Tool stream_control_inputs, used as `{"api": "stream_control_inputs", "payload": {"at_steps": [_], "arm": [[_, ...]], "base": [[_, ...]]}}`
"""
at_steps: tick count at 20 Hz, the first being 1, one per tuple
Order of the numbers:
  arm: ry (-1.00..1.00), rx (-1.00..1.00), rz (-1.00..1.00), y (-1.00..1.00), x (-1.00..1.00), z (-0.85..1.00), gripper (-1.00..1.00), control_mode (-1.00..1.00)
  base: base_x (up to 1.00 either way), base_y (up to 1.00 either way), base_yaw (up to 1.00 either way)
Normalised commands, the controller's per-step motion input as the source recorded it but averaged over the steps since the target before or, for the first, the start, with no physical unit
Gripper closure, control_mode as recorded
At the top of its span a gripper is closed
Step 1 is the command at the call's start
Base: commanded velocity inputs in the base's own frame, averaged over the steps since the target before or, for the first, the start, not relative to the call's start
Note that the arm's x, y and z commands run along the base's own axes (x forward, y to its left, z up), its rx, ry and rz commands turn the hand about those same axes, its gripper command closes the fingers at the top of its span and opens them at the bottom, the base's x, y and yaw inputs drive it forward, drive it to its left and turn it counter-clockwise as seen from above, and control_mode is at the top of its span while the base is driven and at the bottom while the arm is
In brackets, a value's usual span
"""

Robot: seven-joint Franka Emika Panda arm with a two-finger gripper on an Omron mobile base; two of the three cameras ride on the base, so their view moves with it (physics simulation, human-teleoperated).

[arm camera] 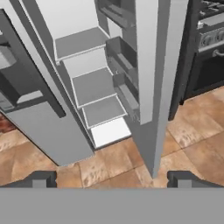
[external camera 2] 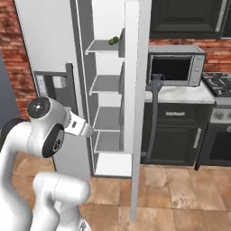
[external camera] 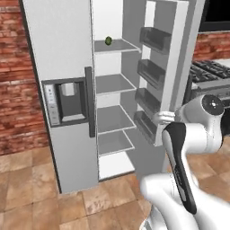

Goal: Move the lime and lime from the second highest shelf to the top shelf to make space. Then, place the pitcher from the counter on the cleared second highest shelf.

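Two small dark-green limes [external camera 2: 113, 40] lie side by side on the second highest shelf [external camera 2: 101, 46] of the open fridge. From the left they overlap as one lime [external camera: 108, 41] on that shelf [external camera: 121, 46]. The top shelf is out of view above the frames. The dark pitcher [external camera 2: 156, 80] stands on the counter in front of the microwave, right of the fridge. My gripper [arm camera: 113, 179] is open with nothing between its fingertips [arm camera: 43, 178]. It hangs well in front of the fridge and looks down at the lower shelves and the floor.
The fridge's right door [external camera: 152, 67] stands open with dark racks on its inside, and its edge [external camera 2: 135, 113] juts toward me. The left door with a dispenser [external camera: 67, 101] is shut. A microwave [external camera 2: 176, 67], a stove [external camera 2: 221, 81] and dark cabinets lie to the right.
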Motion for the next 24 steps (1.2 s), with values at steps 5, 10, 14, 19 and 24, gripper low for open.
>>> {"api": "stream_control_inputs", "payload": {"at_steps": [5,10,14,19,24], "arm": [[0.0,0.0,0.0,0.0,0.0,0.0,-1.0,1.0],[0.0,0.0,0.0,0.0,0.0,0.0,-1.0,1.0],[0.0,0.0,0.0,0.0,0.0,0.0,-1.0,1.0],[0.0,0.0,0.0,0.0,0.0,0.0,-1.0,1.0],[0.0,0.0,0.0,0.0,0.0,0.0,-1.0,1.0]], "base": [[-0.65,0.0,-0.48],[-0.27,-0.2,-0.62],[0.0,-0.48,-0.6],[0.21,-0.62,-0.27],[0.4,-0.82,0.2]]}}
